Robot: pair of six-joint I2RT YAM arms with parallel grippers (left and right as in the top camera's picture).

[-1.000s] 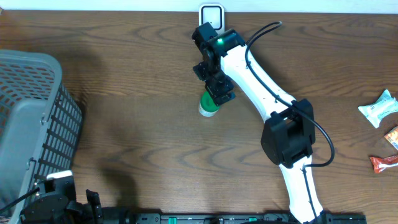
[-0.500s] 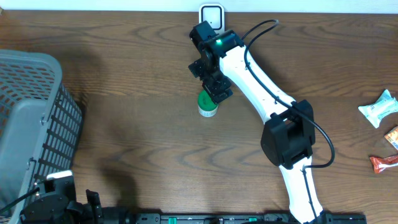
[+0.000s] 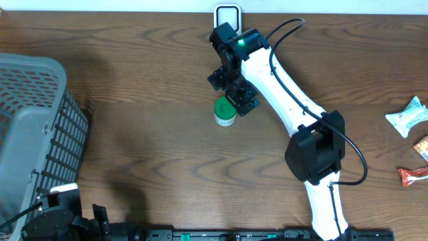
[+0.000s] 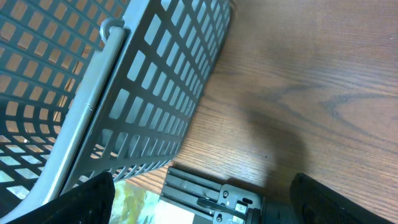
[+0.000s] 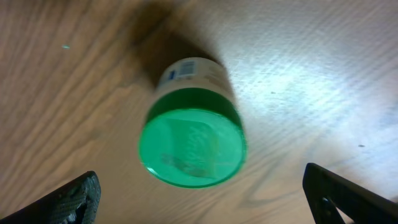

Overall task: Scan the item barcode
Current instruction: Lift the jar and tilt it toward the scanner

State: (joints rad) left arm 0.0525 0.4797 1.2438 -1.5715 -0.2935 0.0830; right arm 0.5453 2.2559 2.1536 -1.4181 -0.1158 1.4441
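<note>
The item is a small white jar with a green lid (image 3: 225,112), upright on the wooden table. In the right wrist view its lid (image 5: 191,147) faces the camera and a white label with blue print shows on its side. My right gripper (image 3: 235,93) hovers just above and behind it, open, with the jar below the wide gap between its fingers (image 5: 205,200) and not touched. A white scanner-like device (image 3: 227,13) sits at the table's far edge. My left gripper (image 4: 199,202) is open and empty, high at the front left beside the basket.
A large grey mesh basket (image 3: 33,127) fills the left side, close in the left wrist view (image 4: 130,93). Three snack packets (image 3: 406,116) lie at the right edge. The right arm's white links (image 3: 287,100) cross the table's middle right.
The right gripper swung slightly left over the jar, then back to the right, uncovering more of the green lid. The jar has barely shifted. The left arm is still.
</note>
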